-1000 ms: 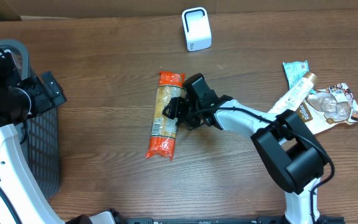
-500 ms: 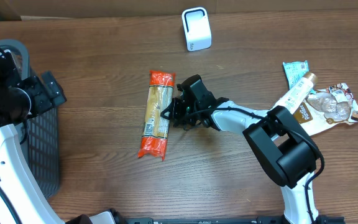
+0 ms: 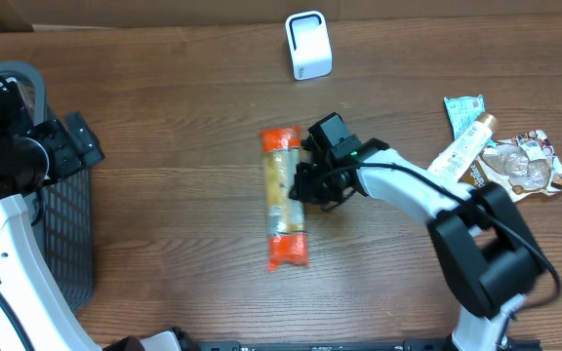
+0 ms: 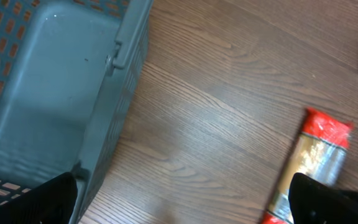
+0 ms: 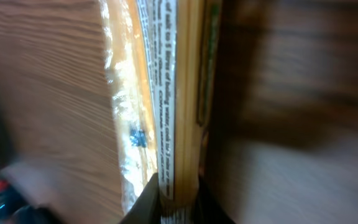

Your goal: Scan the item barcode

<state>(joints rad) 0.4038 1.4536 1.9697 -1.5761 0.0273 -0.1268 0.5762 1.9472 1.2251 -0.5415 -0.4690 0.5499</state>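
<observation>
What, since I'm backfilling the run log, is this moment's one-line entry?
right fingers: shut on pasta packet | left fingers: open, near basket | scanner: upright, apart from packet

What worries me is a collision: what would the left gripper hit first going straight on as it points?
The left gripper would probably meet bare table, between basket and pasta packet; depth unclear.

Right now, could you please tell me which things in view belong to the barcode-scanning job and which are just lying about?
For the job:
- spaghetti packet, pinched in the right claw
- white scanner at the table's far edge

Just lying about:
- grey basket
- snack packets
- tube
- teal wrapper
</observation>
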